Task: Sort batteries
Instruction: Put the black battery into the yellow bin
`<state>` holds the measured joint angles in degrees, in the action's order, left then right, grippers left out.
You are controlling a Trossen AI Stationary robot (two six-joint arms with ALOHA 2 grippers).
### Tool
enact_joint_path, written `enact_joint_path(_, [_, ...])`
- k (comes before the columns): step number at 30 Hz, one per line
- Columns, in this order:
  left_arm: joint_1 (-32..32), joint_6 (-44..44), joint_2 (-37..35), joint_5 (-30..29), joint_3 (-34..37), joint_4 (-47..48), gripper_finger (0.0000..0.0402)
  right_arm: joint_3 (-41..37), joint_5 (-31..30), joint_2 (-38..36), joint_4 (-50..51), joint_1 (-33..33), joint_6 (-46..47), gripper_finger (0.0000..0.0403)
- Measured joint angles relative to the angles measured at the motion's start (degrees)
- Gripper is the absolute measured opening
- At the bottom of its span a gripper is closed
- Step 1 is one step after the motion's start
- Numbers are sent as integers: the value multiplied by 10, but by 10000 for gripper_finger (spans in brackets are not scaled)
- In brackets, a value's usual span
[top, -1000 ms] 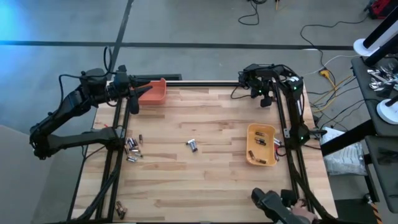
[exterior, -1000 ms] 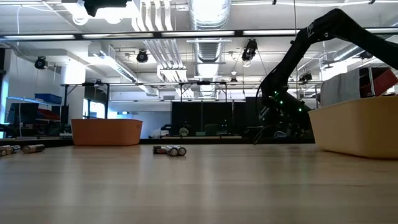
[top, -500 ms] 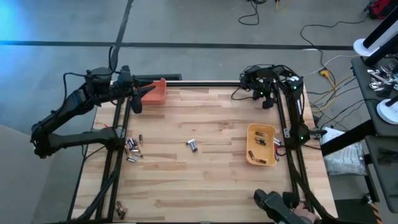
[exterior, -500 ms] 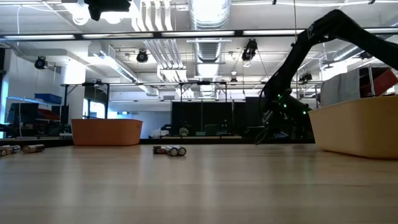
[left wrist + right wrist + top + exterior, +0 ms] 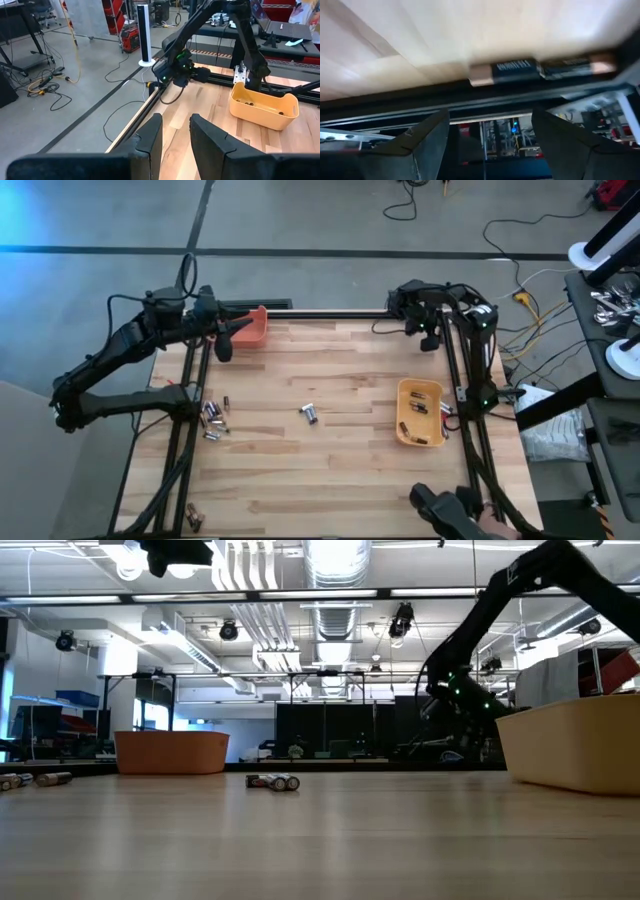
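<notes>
Writing: print is showing on the dark wrap of the two batteries (image 5: 540, 69) lying end to end at the desk edge in the right wrist view, but it is too blurred to read; no brand can be made out anywhere.
Right pincer: the right pincer (image 5: 428, 338) is hanging over the far right corner of the desk (image 5: 330, 470), fingers (image 5: 427, 137) standing wide apart with nothing between them.
Batteries near right pincer: the two end-to-end batteries are lying just ahead of its open fingers, on the desk's rim beside the dark frame rail, not touching either finger.
Left pincer: the left pincer (image 5: 224, 348) is hovering at the far left edge of the desk, just beside the orange bin (image 5: 250, 327); its fingers (image 5: 150, 142) are standing a little apart, gripping nothing.
Batteries near left pincer: none are lying close to it; the nearest cluster is sitting well apart from it, nearer the front.
Middle of desk: a small pair of batteries (image 5: 310, 414) is lying side by side, also showing in the low view (image 5: 273, 781).
Left edge cluster: a heap of batteries (image 5: 213, 418) is lying there, too tightly packed to count.
Front left corner: a few more batteries (image 5: 193, 515) are lying there.
Bins: two, one orange at far left and one yellow bin (image 5: 437, 438) at right, the yellow one holding several batteries.
</notes>
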<state>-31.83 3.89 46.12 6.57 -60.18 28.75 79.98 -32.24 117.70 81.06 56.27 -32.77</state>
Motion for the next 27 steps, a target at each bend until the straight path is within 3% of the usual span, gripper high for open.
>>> enact_joint_path(27, [0, 5, 16, 0, 0, -56, 80, 36, -43, 81, -27, 22, -34, 279])
